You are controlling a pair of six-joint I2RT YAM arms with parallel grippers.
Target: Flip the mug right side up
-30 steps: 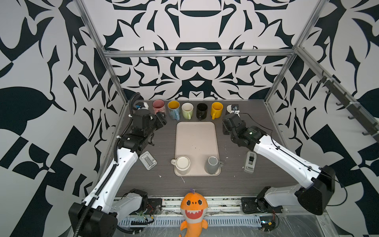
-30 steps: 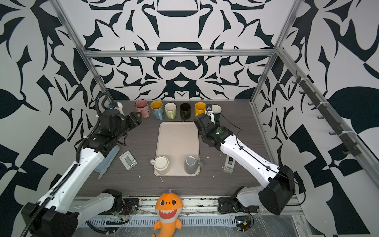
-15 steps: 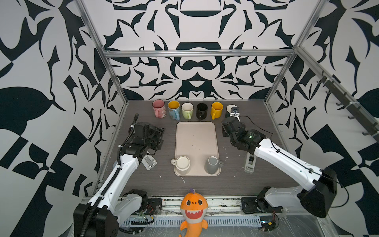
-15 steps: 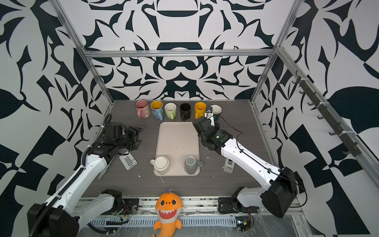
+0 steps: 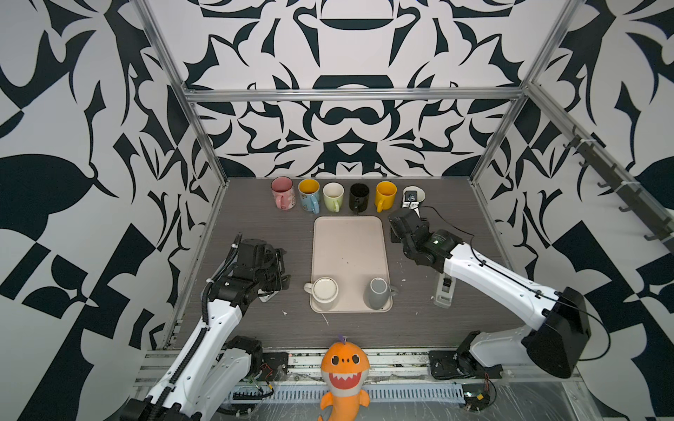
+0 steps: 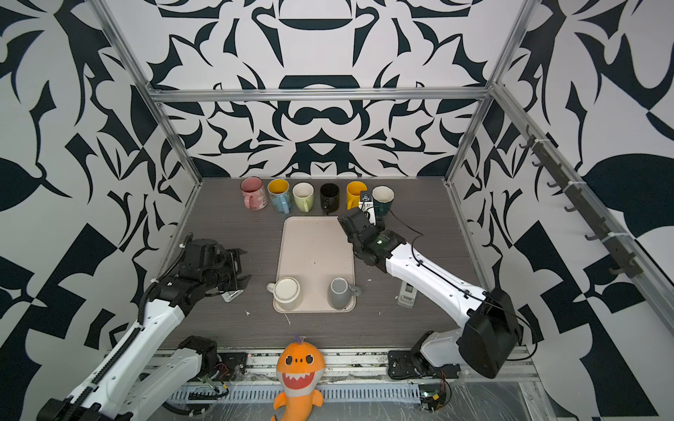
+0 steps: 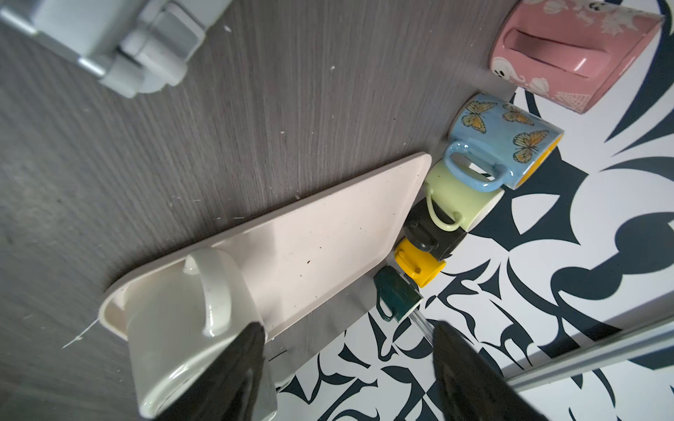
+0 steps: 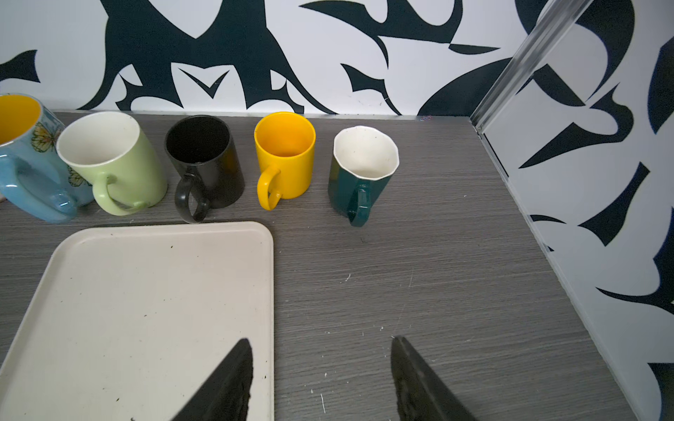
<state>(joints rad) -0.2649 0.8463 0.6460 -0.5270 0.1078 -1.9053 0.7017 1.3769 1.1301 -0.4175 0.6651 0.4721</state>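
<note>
- The left claw (image 5: 283, 268) was spread open with nothing in it, hanging low over the worktop (image 5: 255, 226) just off the left edge of the tray (image 5: 348, 248).
- In the left wrist view its fingers (image 7: 237, 371) had only empty air between them. One of them overlapped the cream mug (image 7: 182, 320) in the picture, but I couldn't make out any actual contact.
- Going outward from there, the cream mug (image 5: 324, 289) sat in the tray's near-left corner. That put it toward the middle and a touch toward the front edge from the left claw: near, not touching.
- It was bottom-up, with the flat base and foot ring facing the ceiling, so its long axis ran straight up and down, standing on its rim.
- The handle stuck out sideways toward the left arm's side, pretty much at the claw. My guess is the approach has to deal with that handle first, either pinching across the wall beside it or coming in around it.
- The grey mug (image 5: 377, 293) in the tray's near-right corner looked mouth-up as far as I could tell, so the cream one reads as the job.
- The right claw (image 8: 321, 379) was also open and empty, up by the tray's far-right corner and pointing at the teal mug (image 8: 361, 171) at the back. It was well apart from the cream mug.
- So the left arm was clearly the closer one. I'd say this one is its move, with a short sideways reach and then the flip.
</note>
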